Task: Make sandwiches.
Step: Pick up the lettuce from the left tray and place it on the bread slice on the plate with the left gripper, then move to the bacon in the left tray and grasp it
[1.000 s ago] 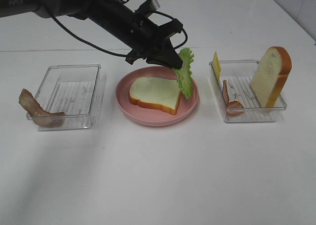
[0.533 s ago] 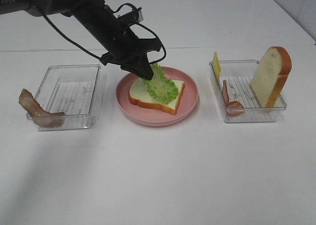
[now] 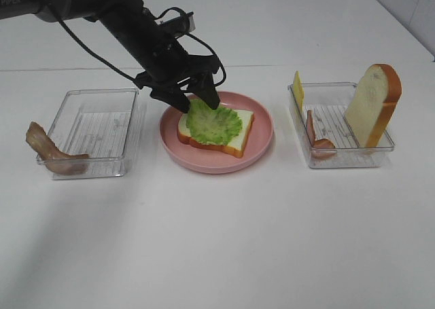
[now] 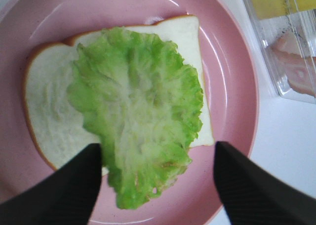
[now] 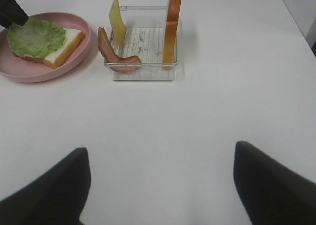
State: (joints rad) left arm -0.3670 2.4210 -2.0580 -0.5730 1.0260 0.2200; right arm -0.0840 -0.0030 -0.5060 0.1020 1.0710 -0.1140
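Observation:
A white bread slice (image 3: 234, 134) with orange-brown crust lies on the round pink plate (image 3: 262, 142). A green lettuce leaf (image 3: 214, 123) lies flat on it; the leaf also shows in the left wrist view (image 4: 138, 111). My left gripper (image 3: 202, 100) is open just above the leaf's rear edge, its fingers (image 4: 64, 185) spread on either side. A second bread slice (image 3: 374, 104), a yellow cheese slice (image 3: 298, 89) and a bacon strip (image 3: 314, 136) stand in the right tray (image 3: 340, 158). Another bacon strip (image 3: 47, 149) hangs on the left tray (image 3: 95, 129). My right gripper (image 5: 158, 185) is open over bare table.
The white table (image 3: 217, 241) spreads in front of the plate and trays. The left arm reaches from the upper left over the left tray's far side. In the right wrist view the right tray (image 5: 143, 74) lies ahead, the plate (image 5: 29, 71) beside it.
My left gripper carried the lettuce from the plate's right rim leftward, lowered it onto the bread and opened. The leaf now lies flat on the slice.

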